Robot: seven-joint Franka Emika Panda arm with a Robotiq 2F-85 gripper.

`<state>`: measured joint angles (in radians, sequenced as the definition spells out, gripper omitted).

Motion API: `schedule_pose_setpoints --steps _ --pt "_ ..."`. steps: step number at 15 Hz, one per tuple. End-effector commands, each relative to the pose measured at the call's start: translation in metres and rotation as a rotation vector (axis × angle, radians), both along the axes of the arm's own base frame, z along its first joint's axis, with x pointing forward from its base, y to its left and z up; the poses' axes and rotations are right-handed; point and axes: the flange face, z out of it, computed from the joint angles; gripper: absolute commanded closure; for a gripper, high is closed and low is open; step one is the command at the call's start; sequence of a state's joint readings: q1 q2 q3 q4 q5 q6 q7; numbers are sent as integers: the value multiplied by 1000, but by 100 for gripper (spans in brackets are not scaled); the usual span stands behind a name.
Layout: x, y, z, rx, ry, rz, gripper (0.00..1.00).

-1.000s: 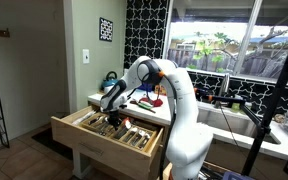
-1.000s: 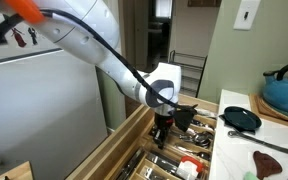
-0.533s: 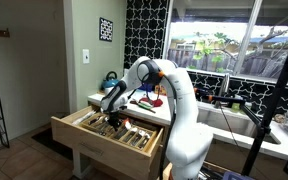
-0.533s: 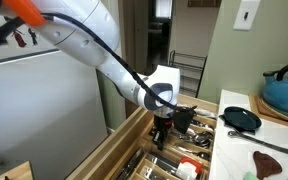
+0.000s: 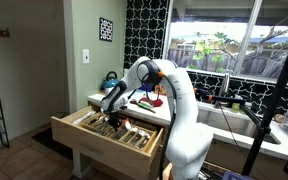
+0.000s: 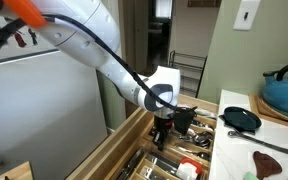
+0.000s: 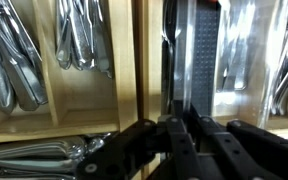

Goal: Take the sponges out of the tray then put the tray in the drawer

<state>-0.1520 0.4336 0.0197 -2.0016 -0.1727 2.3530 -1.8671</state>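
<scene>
The light-wood drawer [image 5: 99,143] stands pulled out under the counter, and its compartments hold metal cutlery [image 7: 14,60]. It also shows in an exterior view [image 6: 134,150]. My gripper [image 7: 184,128] reaches down into the drawer in both exterior views [image 5: 112,116] [image 6: 161,135]. Its jaws are close together on the thin wall of a dark, narrow tray [image 7: 196,60] that lies in a drawer compartment. The tray shows as a black shape beside the gripper [image 6: 189,118]. No sponges show clearly in any view.
A blue kettle [image 6: 287,88] and a small black pan [image 6: 242,118] stand on the white counter [image 6: 274,140] behind the drawer. Red utensils [image 5: 152,98] lie on the counter. A black tripod [image 5: 272,110] stands by the sink side.
</scene>
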Motion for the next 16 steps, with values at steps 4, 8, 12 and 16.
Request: schedule_pose_setpoints --steps 4,8,12,16 --pt "-2 -2 -9 20 -27 17 98" --pt "-2 -1 -11 22 -20 14 74" --pt "-3 2 -7 38 -18 6 50" --pt "-5 7 18 44 -50 -16 21"
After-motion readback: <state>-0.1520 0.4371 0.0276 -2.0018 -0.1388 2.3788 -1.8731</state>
